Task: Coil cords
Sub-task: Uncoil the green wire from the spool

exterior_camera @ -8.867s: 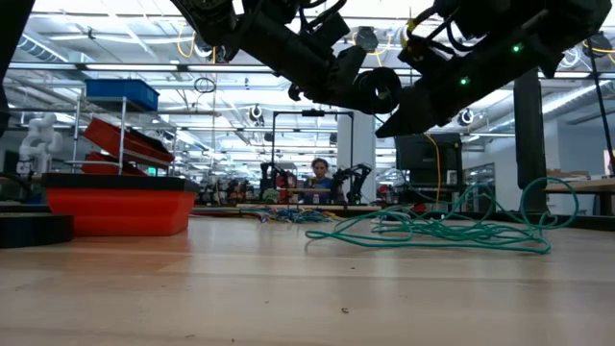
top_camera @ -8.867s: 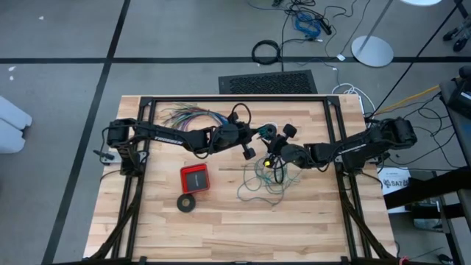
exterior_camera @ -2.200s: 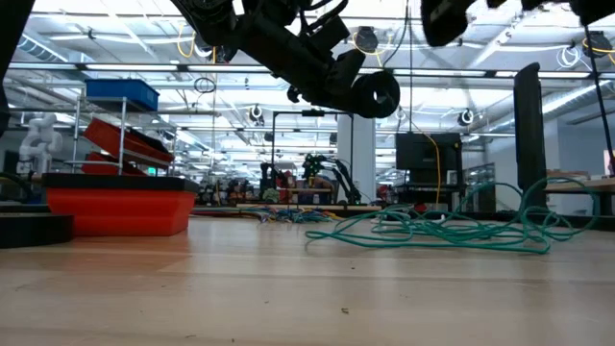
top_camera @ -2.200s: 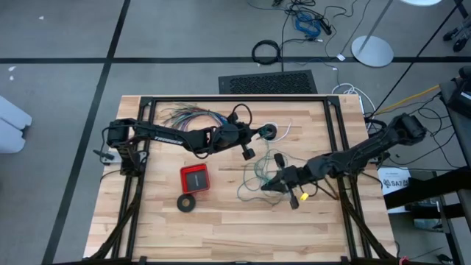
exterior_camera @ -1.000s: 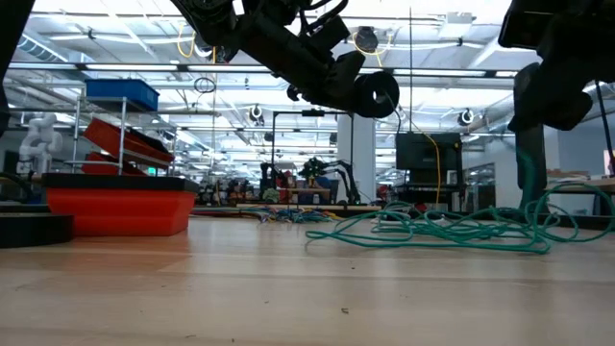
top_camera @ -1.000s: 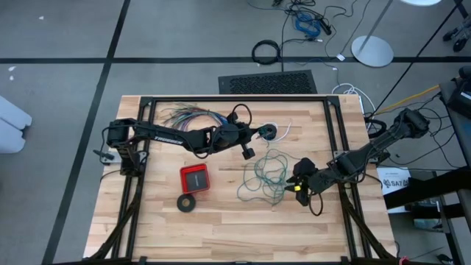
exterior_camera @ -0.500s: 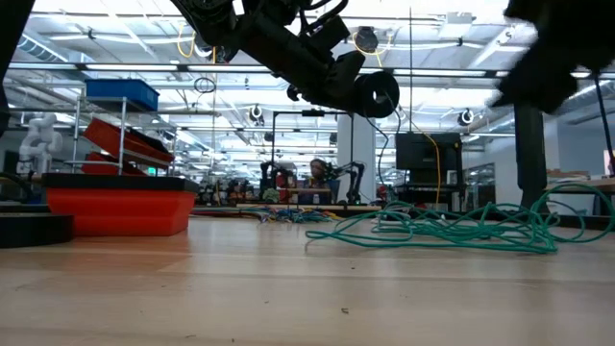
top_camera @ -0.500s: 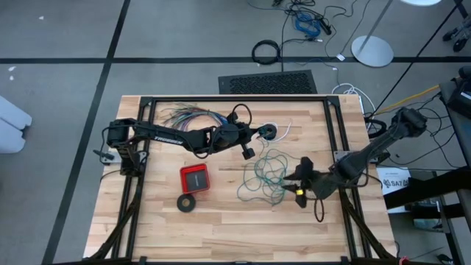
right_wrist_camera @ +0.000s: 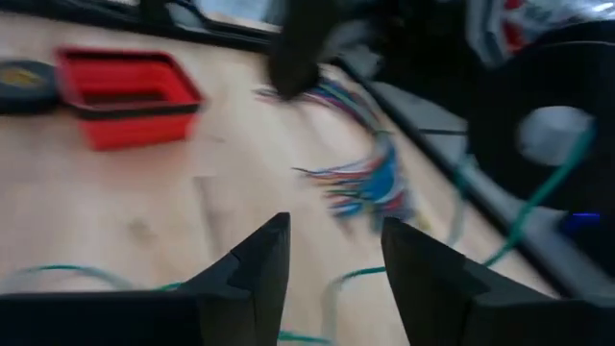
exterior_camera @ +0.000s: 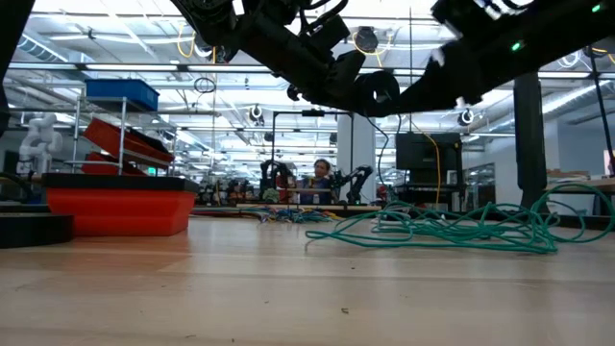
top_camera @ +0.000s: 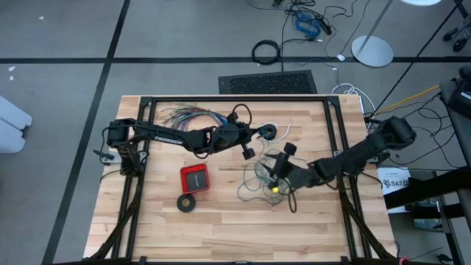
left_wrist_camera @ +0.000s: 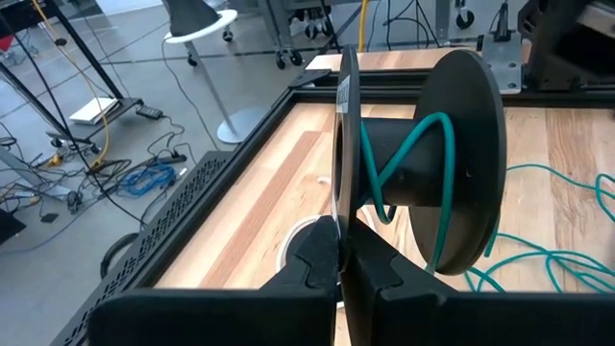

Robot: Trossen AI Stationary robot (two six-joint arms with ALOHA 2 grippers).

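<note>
Left end effector [left_wrist_camera: 339,252]: fingers together, clamped on the black spool [left_wrist_camera: 423,159]
Right end effector [right_wrist_camera: 327,252]: fingers apart, holding nothing
Teal-green wire [top_camera: 259,179]: loose tangle on the surface [top_camera: 221,221], under the right end effector; one strand goes onto the spool

The left gripper [top_camera: 259,132] holds a spool [left_wrist_camera: 423,173] by its flange, above the table [top_camera: 221,221]. The wire [top_camera: 257,184] lies on the table under the right gripper [top_camera: 278,163]. The tray [top_camera: 195,177] is left of this gripper, with the tape ring [top_camera: 187,203] before it.
</note>
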